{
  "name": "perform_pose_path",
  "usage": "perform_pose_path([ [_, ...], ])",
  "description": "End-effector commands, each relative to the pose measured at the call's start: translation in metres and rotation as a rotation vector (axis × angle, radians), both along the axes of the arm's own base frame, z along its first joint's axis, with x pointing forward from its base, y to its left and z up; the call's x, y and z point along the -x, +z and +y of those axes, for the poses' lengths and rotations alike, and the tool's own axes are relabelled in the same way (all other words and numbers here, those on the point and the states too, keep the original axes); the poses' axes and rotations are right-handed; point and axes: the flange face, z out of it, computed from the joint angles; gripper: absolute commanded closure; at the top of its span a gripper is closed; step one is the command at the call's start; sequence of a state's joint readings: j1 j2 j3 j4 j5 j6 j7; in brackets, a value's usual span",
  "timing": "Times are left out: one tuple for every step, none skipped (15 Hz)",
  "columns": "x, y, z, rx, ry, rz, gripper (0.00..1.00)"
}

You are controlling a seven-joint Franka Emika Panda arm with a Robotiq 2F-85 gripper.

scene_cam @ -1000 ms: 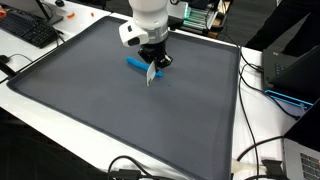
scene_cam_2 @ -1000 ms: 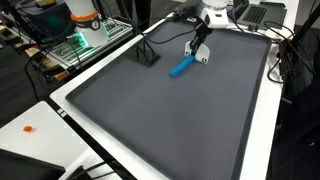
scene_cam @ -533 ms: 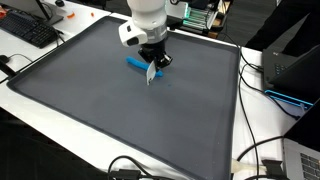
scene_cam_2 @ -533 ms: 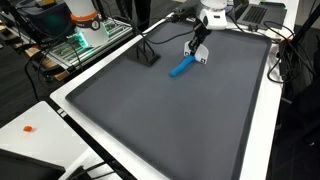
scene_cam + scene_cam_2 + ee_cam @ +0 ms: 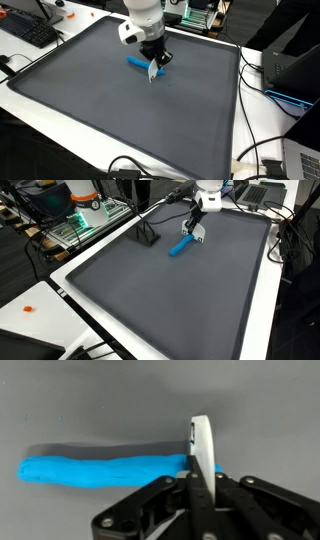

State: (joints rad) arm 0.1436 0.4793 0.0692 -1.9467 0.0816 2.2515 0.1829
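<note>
My gripper [image 5: 153,63] hangs over the far part of a dark grey mat [image 5: 120,110] and is shut on a thin white flat piece [image 5: 151,74], held on edge just above the mat. A blue elongated object [image 5: 135,63] lies flat on the mat right beside the gripper. In the wrist view the white piece [image 5: 201,445] sticks up between the closed fingers of the gripper [image 5: 197,478], with the blue object [image 5: 100,470] stretching off to the left behind them. The gripper [image 5: 194,229], the blue object [image 5: 181,247] and the mat [image 5: 170,300] show in both exterior views.
A small black stand [image 5: 148,235] sits on the mat near the blue object. A keyboard [image 5: 30,30] lies beyond the mat's edge. A green-lit metal frame [image 5: 85,218], cables [image 5: 262,80] and dark equipment [image 5: 295,65] ring the table.
The gripper, with the white piece in it, has shifted slightly. The blue object has not moved.
</note>
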Motion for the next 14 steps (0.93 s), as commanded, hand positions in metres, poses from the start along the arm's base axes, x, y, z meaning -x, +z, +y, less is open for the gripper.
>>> perform_pose_path([
  [0.019,-0.008,0.000,-0.043,0.022,0.055,0.99],
  [0.020,-0.009,0.000,-0.047,0.026,0.061,0.99],
  [0.021,-0.009,0.001,-0.051,0.030,0.064,0.99],
  [0.023,-0.009,0.002,-0.055,0.034,0.068,0.99],
  [0.025,-0.010,0.004,-0.058,0.038,0.073,0.99],
  [0.026,-0.010,0.005,-0.061,0.044,0.075,0.99],
  [0.026,-0.009,0.006,-0.070,0.047,0.076,0.99],
  [0.027,-0.007,0.008,-0.079,0.051,0.077,0.99],
  [0.027,-0.005,0.009,-0.084,0.052,0.077,0.99],
  [0.028,-0.003,0.010,-0.099,0.056,0.079,0.99],
  [0.028,-0.001,0.011,-0.109,0.057,0.082,0.99],
  [0.028,0.001,0.011,-0.115,0.060,0.086,0.99],
  [0.029,0.002,0.012,-0.121,0.063,0.091,0.99],
  [0.028,0.005,0.011,-0.116,0.062,0.088,0.99],
])
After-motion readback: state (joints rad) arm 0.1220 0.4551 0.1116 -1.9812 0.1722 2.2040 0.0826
